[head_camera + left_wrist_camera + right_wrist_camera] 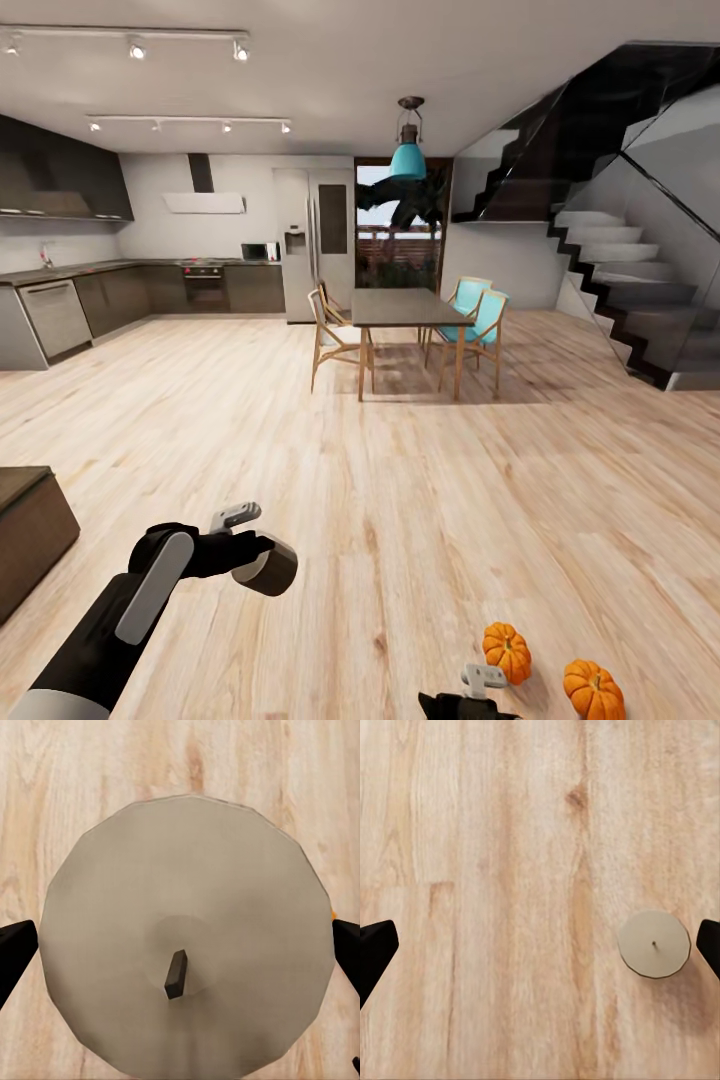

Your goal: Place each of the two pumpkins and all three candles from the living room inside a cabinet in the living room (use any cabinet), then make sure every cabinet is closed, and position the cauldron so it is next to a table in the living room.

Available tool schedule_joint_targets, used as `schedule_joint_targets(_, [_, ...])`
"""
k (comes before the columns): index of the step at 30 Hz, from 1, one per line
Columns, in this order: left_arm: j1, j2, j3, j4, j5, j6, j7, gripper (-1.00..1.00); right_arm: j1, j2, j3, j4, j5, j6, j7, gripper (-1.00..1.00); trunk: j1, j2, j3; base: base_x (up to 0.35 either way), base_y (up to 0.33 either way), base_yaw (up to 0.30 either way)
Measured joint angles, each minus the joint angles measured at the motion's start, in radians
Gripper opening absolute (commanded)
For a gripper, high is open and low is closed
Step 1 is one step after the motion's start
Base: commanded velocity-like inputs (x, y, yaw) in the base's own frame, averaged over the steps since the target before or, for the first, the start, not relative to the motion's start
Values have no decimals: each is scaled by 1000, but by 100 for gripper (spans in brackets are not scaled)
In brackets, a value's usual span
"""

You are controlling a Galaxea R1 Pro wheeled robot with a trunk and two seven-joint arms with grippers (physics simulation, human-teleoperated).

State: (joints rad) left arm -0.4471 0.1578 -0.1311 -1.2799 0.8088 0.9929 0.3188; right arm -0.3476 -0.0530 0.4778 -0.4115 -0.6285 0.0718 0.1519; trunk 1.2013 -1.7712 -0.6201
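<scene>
Pale beige round candle [187,945] with dark wick, pinched between the left gripper's [262,562] black fingers [13,949] above the plank floor [400,500]. Second candle [654,943] stands on the floor between the right gripper's [540,949] spread fingers. Two orange pumpkins [507,651] lie on the floor near it.

Open wood floor [330,470] ahead, wide free run between the kitchen units [60,310] and the staircase [640,300]. Mid-room blocker: dining desk [408,308] ringed by chairs [335,335]. Dark low cabinet [30,535] juts in just beside the left arm. Two pumpkins [507,650] sit on the floor close by the right tool [484,682], one nearly touching it. Left tool [180,945] has a large candle [187,937] spanning its fingers; no spare room inside. Right tool's gap is bare floor, a small candle [654,943] near one finger.
</scene>
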Motion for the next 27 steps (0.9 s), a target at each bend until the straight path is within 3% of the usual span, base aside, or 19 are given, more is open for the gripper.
schedule_joint_targets(17, [0,0,0,0,0,0,0,-100,0,9,-2,30,-6,-15,-63,100,65,-119,-53,0,0,0])
schedule_joint_targets(27, [0,0,-1,1,-1,0,0,-100,0,15,-2,34,-6,-26,-68,100,104,-189,-85,0,0,0])
